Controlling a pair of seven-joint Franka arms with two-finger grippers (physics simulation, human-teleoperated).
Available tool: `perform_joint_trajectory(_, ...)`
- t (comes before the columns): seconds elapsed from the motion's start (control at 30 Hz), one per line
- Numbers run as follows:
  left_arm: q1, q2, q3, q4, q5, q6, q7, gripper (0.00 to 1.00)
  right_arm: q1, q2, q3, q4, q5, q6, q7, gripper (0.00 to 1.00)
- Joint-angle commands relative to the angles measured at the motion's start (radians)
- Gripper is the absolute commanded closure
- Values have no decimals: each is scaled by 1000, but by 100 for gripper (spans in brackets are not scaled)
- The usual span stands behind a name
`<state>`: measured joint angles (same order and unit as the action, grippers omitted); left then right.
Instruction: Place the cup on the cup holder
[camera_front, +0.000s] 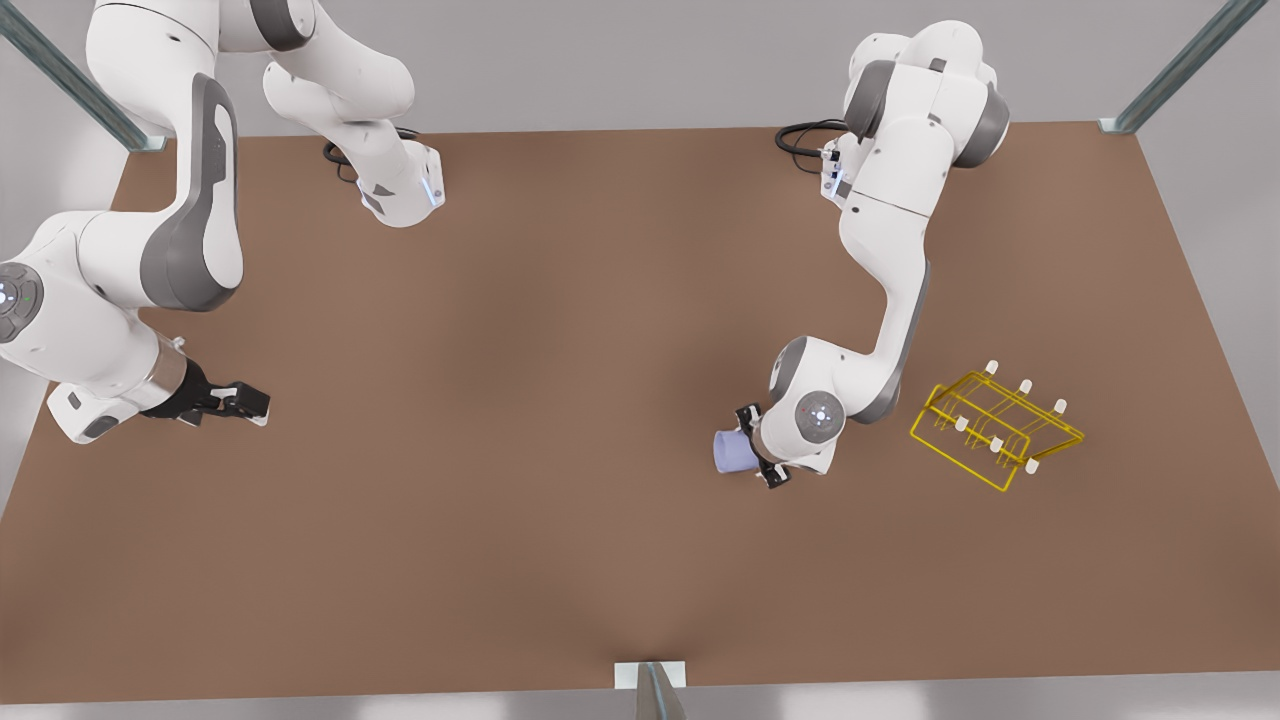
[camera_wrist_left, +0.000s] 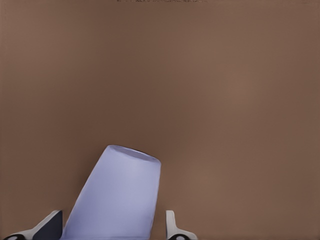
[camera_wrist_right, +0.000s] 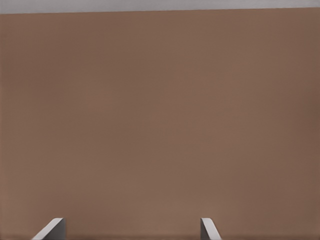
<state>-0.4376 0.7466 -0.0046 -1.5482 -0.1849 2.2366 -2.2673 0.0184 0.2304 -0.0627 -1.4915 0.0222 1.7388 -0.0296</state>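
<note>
The pale lavender-blue cup is right of centre in the front view, between the fingers of my left gripper. In the left wrist view the cup leans between the two fingers; one finger is against its side and the other finger stands a little off it, so my left gripper is open around it. The yellow wire cup holder, with white-capped pegs, lies on the table to the front view's right of that arm. My right gripper waits open over bare table at the front view's left.
The brown table spreads wide between the two arms. Both arm bases stand at the far edge, with metal frame posts at the corners and one post at the near edge.
</note>
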Motion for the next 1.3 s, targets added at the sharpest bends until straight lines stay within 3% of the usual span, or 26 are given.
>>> perform_joint_trajectory(0.0,-3,2,0,0,-4,3,-28,0,0,0,0,0,1,-2,-10,0)
perform_joint_trajectory(0.1,-7,8,-2,0,1,6,-9,0,0,0,0,0,1,-2,-9,0)
perform_joint_trajectory(0.27,-13,31,-41,-1,8,12,388,0,0,0,0,2,1,-2,-9,0)
perform_joint_trajectory(0.57,-24,65,-63,0,13,70,405,1,0,0,0,2,1,-2,-10,0)
perform_joint_trajectory(0.6,-26,66,-63,0,13,70,405,10,0,0,0,2,2,-2,-10,0)
perform_joint_trajectory(0.7,-36,65,-63,0,13,69,402,18,0,0,0,0,1,-2,-10,0)
perform_joint_trajectory(0.77,-33,25,-63,0,16,51,407,18,0,0,0,0,2,-2,-10,0)
perform_joint_trajectory(0.87,-24,-82,20,85,57,-333,390,18,-1,0,0,0,2,-2,-10,0)
perform_joint_trajectory(0.93,-32,-116,23,134,263,-508,362,17,0,0,0,0,2,-2,-10,0)
perform_joint_trajectory(0.97,-87,-133,92,134,326,-532,342,17,-1,0,0,0,2,-2,-10,0)
perform_joint_trajectory(1.03,-395,-113,481,126,355,-549,364,17,-1,0,0,0,2,-2,-10,0)
perform_joint_trajectory(1.07,-519,-75,620,126,378,-554,359,17,-1,0,0,0,2,-2,-10,0)
perform_joint_trajectory(1.1,-595,-41,702,125,432,-562,361,17,0,0,0,2,2,-2,-10,0)
perform_joint_trajectory(1.27,-783,95,911,45,630,-580,362,17,0,0,0,2,2,-2,-10,0)
